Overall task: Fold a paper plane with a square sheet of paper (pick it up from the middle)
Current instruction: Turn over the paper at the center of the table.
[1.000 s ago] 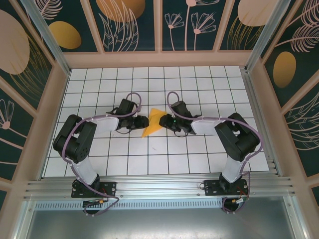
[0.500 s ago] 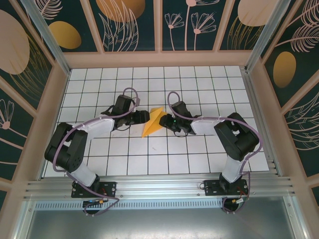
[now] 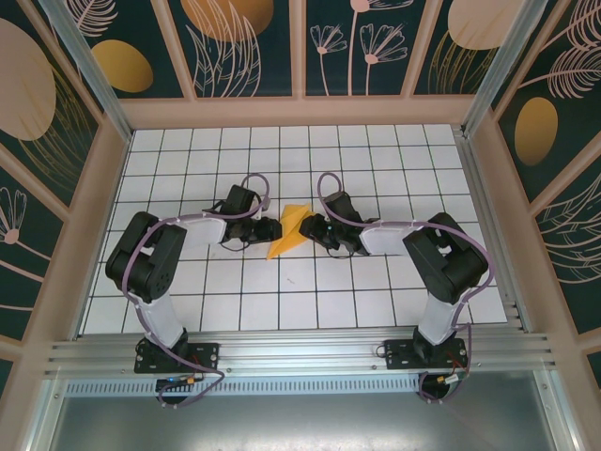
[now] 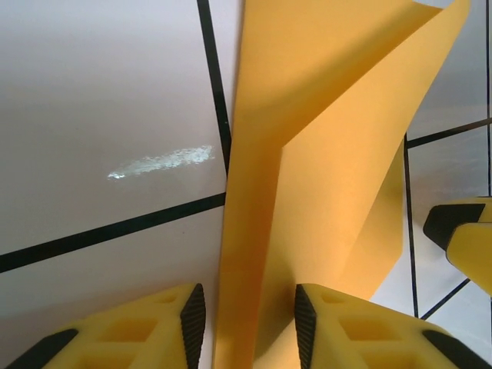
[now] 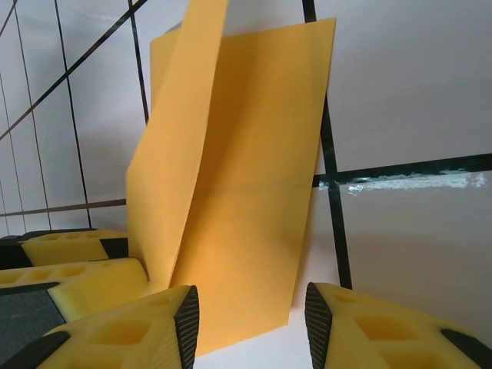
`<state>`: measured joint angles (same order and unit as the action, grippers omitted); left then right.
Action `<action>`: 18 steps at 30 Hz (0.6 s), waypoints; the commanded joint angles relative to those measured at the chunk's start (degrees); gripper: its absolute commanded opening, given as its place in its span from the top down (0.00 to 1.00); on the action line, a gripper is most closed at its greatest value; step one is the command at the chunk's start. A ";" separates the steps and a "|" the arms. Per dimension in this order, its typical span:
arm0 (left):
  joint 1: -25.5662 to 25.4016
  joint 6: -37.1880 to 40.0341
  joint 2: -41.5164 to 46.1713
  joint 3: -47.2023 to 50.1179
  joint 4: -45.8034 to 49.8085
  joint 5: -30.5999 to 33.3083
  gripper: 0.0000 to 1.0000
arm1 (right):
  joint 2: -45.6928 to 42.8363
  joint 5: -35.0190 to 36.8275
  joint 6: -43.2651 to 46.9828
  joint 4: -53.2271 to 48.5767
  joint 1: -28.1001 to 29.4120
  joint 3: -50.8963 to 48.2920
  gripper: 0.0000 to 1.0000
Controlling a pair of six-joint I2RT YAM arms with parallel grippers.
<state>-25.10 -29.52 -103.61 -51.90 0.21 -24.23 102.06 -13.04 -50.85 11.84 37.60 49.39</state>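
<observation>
1. I am watching the sheet of paper (image 3: 287, 235), orange-yellow and creased into a narrower, pointed shape. It is lying near the middle of the white tiled tabletop (image 3: 282, 301), between the two arms.
2. The left pincer (image 3: 274, 228) is reaching in from the left side. Its yellow fingers (image 4: 192, 319) are standing partly apart, one on either side of a raised fold that is filling the gap between them. I cannot tell whether the pads are actually squeezing that fold.
3. The right pincer (image 3: 303, 225) is facing it from the opposite side, jaws partly open and gripping nothing. The sheet's near edge and one corner are lying between its fingers (image 5: 186, 323), with the corner sitting clear of the far pad.
4. Each wrist camera is catching a yellow fingertip of the opposite pincer just beside the sheet.
5. One flap is standing up off the tabletop while the rest is lying flat across a black tile line.
</observation>
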 commanded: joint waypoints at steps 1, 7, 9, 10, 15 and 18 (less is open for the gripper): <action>-0.29 1.22 -1.88 -0.19 1.91 -0.99 0.63 | -0.10 0.73 -2.88 1.60 0.14 -0.61 0.55; -0.34 1.61 -2.13 0.07 2.43 -1.31 0.71 | 3.01 -0.51 -5.05 0.66 0.36 1.57 0.55; -0.37 1.66 -2.20 0.30 2.43 -1.35 0.72 | 3.64 -0.63 -5.42 0.96 0.54 1.94 0.55; -0.39 1.72 -2.12 0.37 2.58 -1.19 0.73 | 3.83 -0.72 -5.92 1.17 0.62 1.98 0.55; -0.54 1.72 -2.30 0.56 2.87 -1.44 0.73 | 4.40 -2.04 -6.02 3.01 0.71 2.25 0.55; -0.65 1.66 -2.30 0.81 2.78 -1.80 0.73 | 4.36 -2.69 -5.65 3.82 0.79 2.66 0.56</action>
<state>-25.06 -28.69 -104.12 -51.88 0.23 -24.18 105.06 -13.87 -56.05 13.41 37.71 50.68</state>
